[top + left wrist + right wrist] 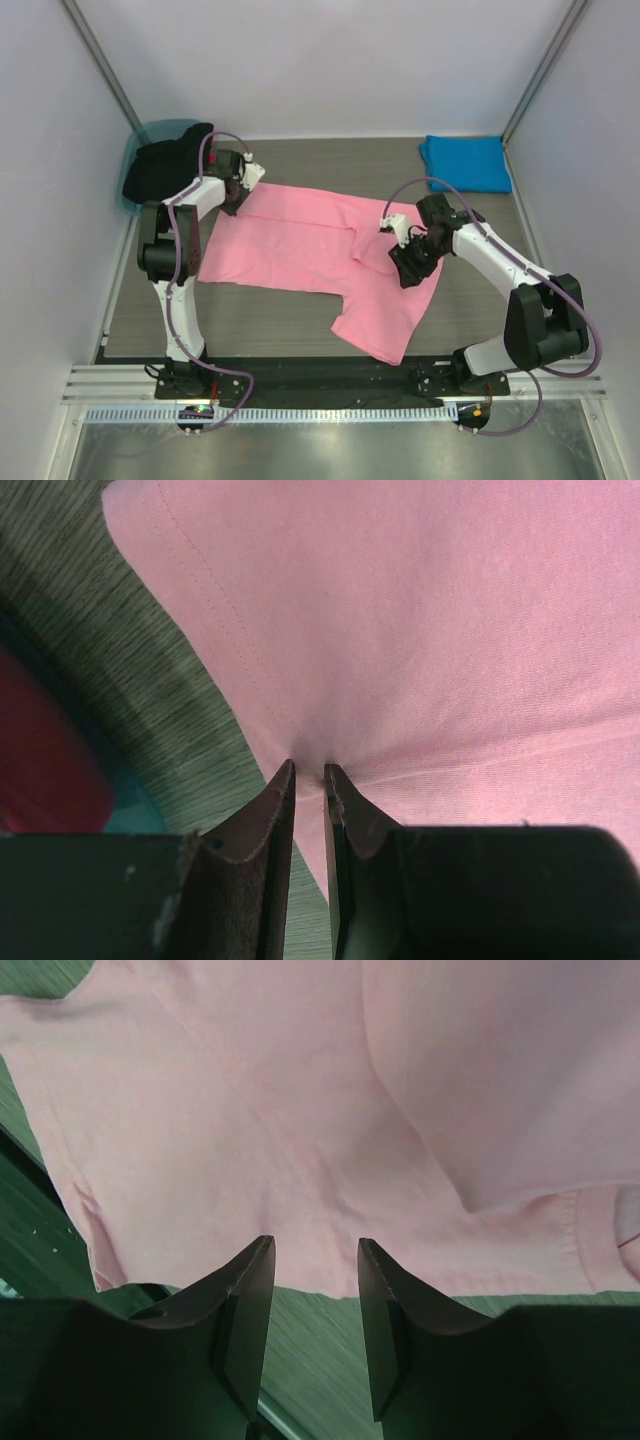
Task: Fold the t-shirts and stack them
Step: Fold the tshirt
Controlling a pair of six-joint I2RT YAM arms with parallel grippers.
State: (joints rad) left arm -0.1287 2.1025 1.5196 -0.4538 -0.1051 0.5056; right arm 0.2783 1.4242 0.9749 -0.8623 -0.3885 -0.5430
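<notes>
Two t-shirts on the grey surface [480, 280]: pink t-shirt [300, 240] spread across the middle, smooth, right part lapped over itself; blue t-shirt [467, 162] folded at far right corner. Left pincer [308, 770] clenched on puckered pink edge; right pincer [315, 1245] released, empty, over pink cloth.

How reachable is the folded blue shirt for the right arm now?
Probably yes. The right arm has its jaws open and empty over the pink shirt, and only bare table lies between them and the blue shirt in the far right corner.
</notes>
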